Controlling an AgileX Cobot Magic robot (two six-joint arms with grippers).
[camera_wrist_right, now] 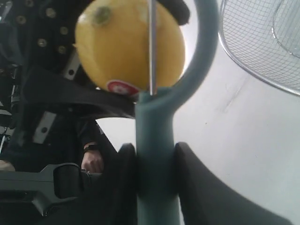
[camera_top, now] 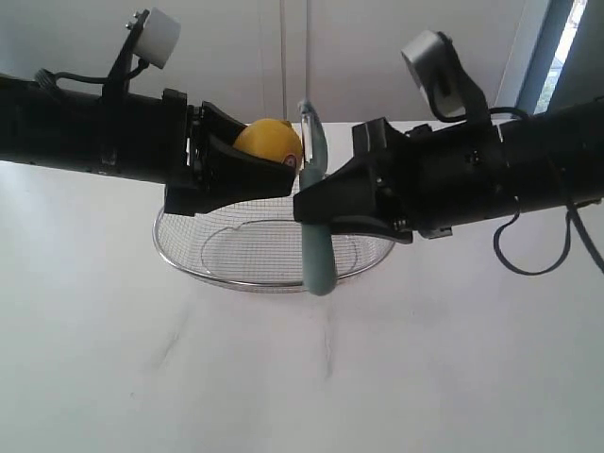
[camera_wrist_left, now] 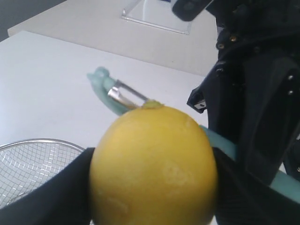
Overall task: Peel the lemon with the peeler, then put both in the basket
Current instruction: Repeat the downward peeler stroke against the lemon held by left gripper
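My left gripper (camera_top: 247, 162) is shut on the yellow lemon (camera_top: 268, 142), holding it in the air above the wire basket (camera_top: 184, 247). The lemon (camera_wrist_left: 153, 165) fills the space between the left fingers. My right gripper (camera_top: 316, 209) is shut on the pale teal handle of the peeler (camera_top: 317, 250), which stands upright with its head beside the lemon. In the right wrist view the peeler (camera_wrist_right: 157, 154) runs up from between the fingers, and its metal blade lies against the lemon (camera_wrist_right: 124, 44), just right of the red sticker (camera_wrist_right: 123, 87). The blade tip (camera_wrist_left: 126, 97) shows behind the lemon in the left wrist view.
The silver mesh basket (camera_wrist_right: 262, 51) rests on the white table (camera_top: 302, 377), below and behind both grippers. A person's hand (camera_wrist_right: 93, 159) shows beyond the table edge.
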